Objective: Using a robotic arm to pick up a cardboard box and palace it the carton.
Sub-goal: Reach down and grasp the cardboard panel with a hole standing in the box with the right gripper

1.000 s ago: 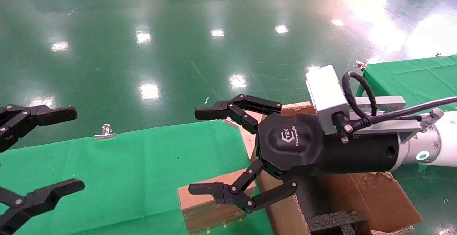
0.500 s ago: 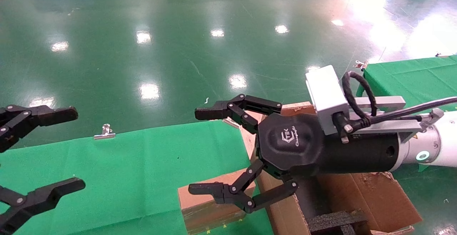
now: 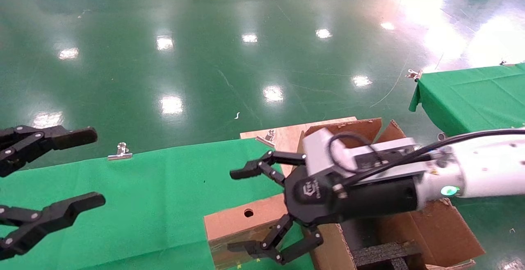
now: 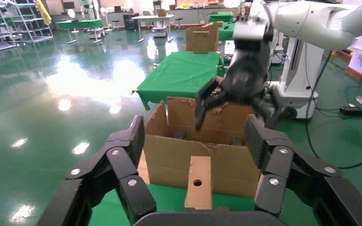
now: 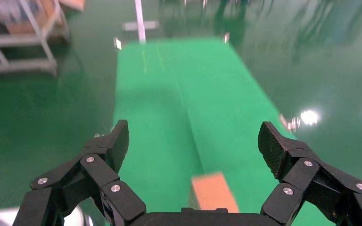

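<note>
Right gripper (image 3: 240, 210) spread wide, empty, poised above the cardboard box (image 3: 238, 225). Box lies on the desk (image 3: 143, 188), close to the carton (image 3: 410, 225) wall. Risk: near finger jams between box and carton. Left gripper (image 3: 88, 167) mostly open, empty, closing at the desk's left.

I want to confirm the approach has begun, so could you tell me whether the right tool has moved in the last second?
Yes. The right tool has dropped toward the cardboard box, open, now uncovering its round hole.

Robot lab: glossy green floor (image 3: 205, 56), shelving (image 4: 9, 28).
</note>
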`<state>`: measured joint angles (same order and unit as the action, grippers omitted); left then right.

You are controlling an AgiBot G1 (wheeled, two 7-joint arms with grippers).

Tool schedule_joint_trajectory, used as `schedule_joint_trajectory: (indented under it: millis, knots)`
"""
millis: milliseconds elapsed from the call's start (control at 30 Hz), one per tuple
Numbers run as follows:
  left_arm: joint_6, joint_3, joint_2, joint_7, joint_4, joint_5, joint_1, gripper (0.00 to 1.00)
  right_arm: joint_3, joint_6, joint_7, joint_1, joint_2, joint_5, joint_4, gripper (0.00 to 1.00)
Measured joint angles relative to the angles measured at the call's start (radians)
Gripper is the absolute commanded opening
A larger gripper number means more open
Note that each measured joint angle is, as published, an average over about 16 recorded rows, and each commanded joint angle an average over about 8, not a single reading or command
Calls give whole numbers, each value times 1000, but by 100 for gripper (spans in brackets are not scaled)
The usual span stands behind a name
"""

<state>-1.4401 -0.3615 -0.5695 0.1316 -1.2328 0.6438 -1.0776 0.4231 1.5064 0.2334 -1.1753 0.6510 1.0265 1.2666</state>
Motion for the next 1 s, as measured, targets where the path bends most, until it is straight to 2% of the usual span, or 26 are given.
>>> schedule_joint_trajectory:
  millis: [267, 467, 700, 1000]
  knots:
    - [0, 0, 0, 0, 0, 0, 0, 0, 114, 28, 15, -133, 85, 229, -37, 100]
    - [0, 0, 0, 0, 0, 0, 0, 0, 201, 52, -5, -220, 160, 359, -84, 100]
    - [0, 0, 0, 0, 0, 0, 0, 0, 295, 62, -58, -293, 230, 463, -136, 100]
    - [0, 0, 0, 0, 0, 0, 0, 0, 390, 61, -129, -356, 283, 546, -181, 100]
